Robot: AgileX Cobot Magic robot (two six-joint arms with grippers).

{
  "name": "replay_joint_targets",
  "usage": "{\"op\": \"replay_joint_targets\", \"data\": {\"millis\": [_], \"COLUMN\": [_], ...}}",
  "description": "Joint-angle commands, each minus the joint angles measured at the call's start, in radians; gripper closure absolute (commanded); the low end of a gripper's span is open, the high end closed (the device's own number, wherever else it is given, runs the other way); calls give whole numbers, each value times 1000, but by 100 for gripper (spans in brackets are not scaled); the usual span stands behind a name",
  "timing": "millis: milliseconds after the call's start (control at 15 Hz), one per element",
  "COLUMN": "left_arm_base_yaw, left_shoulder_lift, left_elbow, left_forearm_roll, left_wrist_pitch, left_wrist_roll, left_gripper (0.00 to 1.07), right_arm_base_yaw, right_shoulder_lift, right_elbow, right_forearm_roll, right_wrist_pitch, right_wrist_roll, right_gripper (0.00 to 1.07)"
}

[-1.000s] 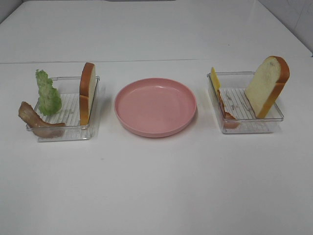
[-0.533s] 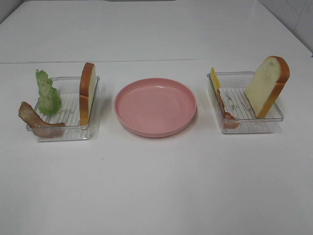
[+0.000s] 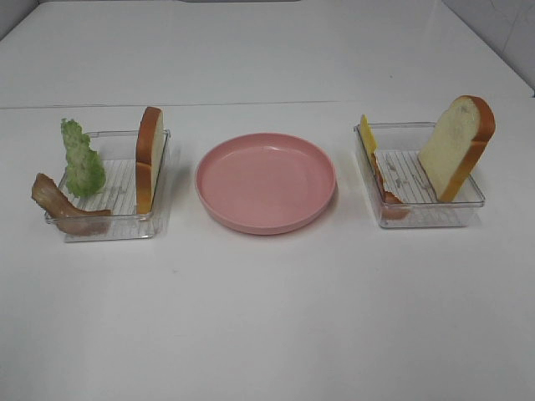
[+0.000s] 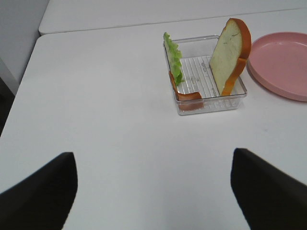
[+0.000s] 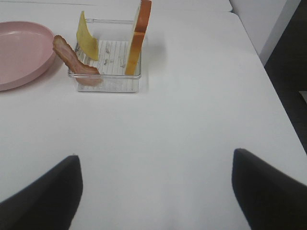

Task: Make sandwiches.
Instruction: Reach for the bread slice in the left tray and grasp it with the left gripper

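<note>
The left jaws stand wide, their two dark fingers far apart over the white desk with nothing between them, well short of the left tray, which the left wrist camera sees ahead. In that clear tray the sandwich parts stand unstacked. A green ruffled lettuce stands upright at the left wall. A reddish-brown bacon strip lies across the near left corner, one end poking out over the rim. A bread slice stands on edge against the right wall, its orange-brown crust uppermost. Just beside the tray, in the middle of the desk, sits the round pink plate, apart from both trays. Further right is the right tray, also clear. A thin yellow cheese slice stands against its left wall at the far corner. A second bacon strip runs along that same wall down to the near corner. A second bread slice leans tilted against the right wall, its top rising well above the rim. The right jaws are likewise spread wide, their dark fingers at either side of the right wrist view, holding nothing, hovering over bare desk on the near side of the right tray.
</note>
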Motion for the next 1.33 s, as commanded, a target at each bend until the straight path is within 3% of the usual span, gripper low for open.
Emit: {"op": "replay_joint_targets", "data": {"millis": [67,333,400,600,867,1333], "left_arm_base_yaw": [4,4,4,4,-31,-292], "left_shoulder_lift": [181,485,659,835,1051,1361], "left_elbow": [-45,-184,-299,-450,-658,-874], "left_forearm_roll": [-35,-64,-91,-138,-149,-32], "left_wrist_pitch": [-46,-33,16,110,198,196], "left_wrist_roll": [1,1,17,41,29,-209], "left_gripper": [24,24,24,24,24,24], "right_arm_base_yaw": [-3,-3,-3,-3,-3,-3], "right_shoulder_lift": [-14,-14,-14,-14,-14,-14], "right_elbow": [3,3,3,3,3,3], "right_forearm_roll": [0,0,0,0,0,0], "right_wrist_pitch": [-10,-10,-10,-10,-10,-10], "right_wrist_roll": [-7,-7,-7,-7,-7,-7], "right_gripper": [27,27,27,27,27,27]}}
